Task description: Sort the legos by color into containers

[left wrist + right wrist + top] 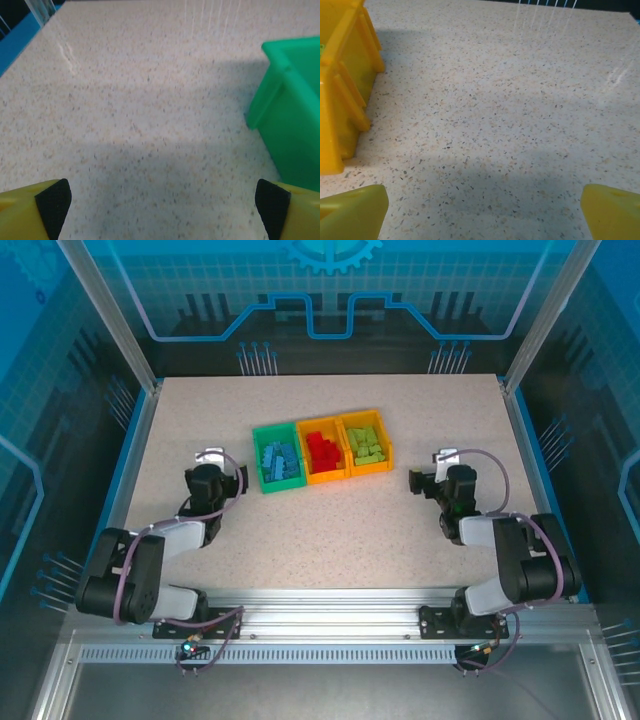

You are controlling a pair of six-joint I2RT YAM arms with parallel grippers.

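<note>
Flanking the containers (328, 478), the left tool (162, 202) and right tool (482, 207) are gaping wide, holding nothing; the legos (320, 450) are looking sorted, so I'm advising withdrawal without nudging bins.

Three containers are sitting in a row on one desk (400, 550): one green container (283, 486) and two orange ones, the middle orange container (328, 478) and the right orange container (372, 470). The legos are lying in three colour groups, one per container: blue legos (278, 458), red legos (322, 450) and lime green legos (366, 444), each group several bricks heaped too closely for an exact count. Two arms are standing at the near edge, each carrying one gripper: the left gripper (162, 200) and the right gripper (482, 210).
</note>
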